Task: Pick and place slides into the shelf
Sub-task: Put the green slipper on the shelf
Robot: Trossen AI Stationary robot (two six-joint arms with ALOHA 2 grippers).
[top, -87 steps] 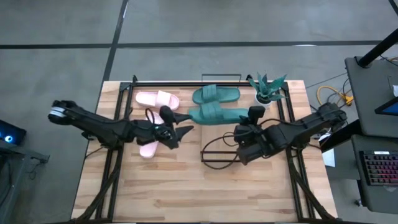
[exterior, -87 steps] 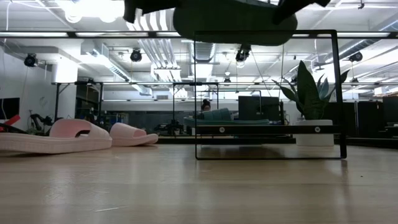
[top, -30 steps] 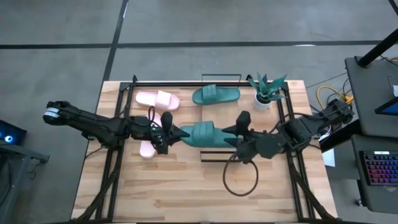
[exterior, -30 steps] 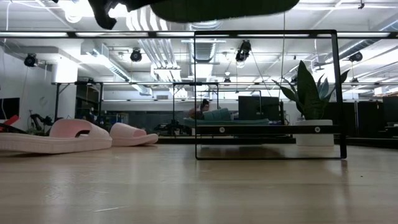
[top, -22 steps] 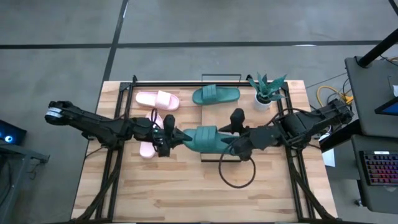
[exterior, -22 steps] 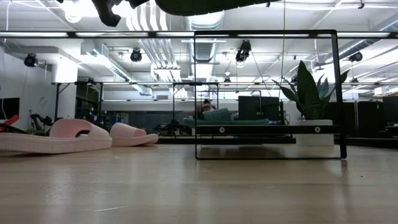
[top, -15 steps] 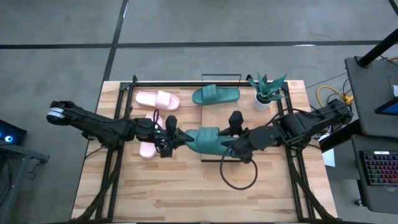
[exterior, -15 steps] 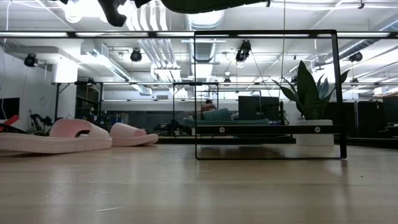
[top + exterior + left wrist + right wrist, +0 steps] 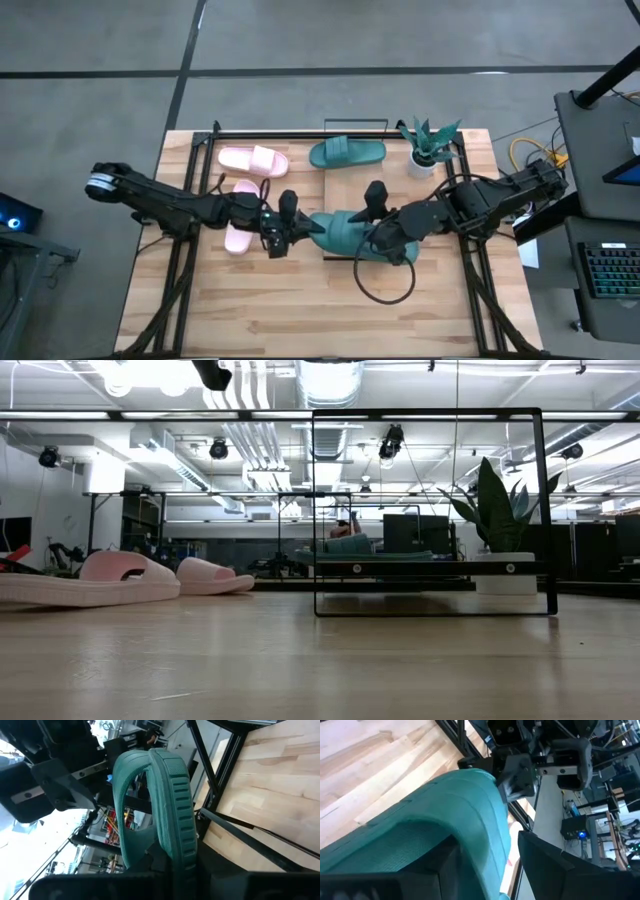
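Note:
A teal slide (image 9: 343, 230) hangs in the air over the middle of the table. My left gripper (image 9: 303, 227) is shut on its left end. My right gripper (image 9: 375, 228) is open, one finger on each side of the slide's right end (image 9: 470, 805). A second teal slide (image 9: 347, 152) lies flat at the far side. Two pink slides (image 9: 254, 160) (image 9: 240, 215) lie flat on the left. The shelf shows as a thin black wire frame (image 9: 430, 412), whose near wire (image 9: 338, 256) lies below the held slide. My left gripper pinches the end of the teal slide's sole (image 9: 167, 852) between its two fingers. It comes level from the table's left, with the fingers along the slide. The slide is lifted clear of the table and reaches away toward my right gripper. My right gripper: a gap shows between the slide and one finger (image 9: 550, 865). I cannot tell whether the other finger (image 9: 420, 870) touches the sole.
A potted plant (image 9: 428, 145) stands at the far right of the table. A black cable loop (image 9: 385, 285) hangs in the air from my right arm. Black frame bars (image 9: 190, 250) run along both sides of the table. The near half of the tabletop (image 9: 300, 320) is bare wood.
My left gripper has carried the teal slide toward the table's near edge and a little toward the right edge, still clear of the table. My right gripper has turned at the wrist about the slide's right end. In the low view the slide has left the top of the picture.

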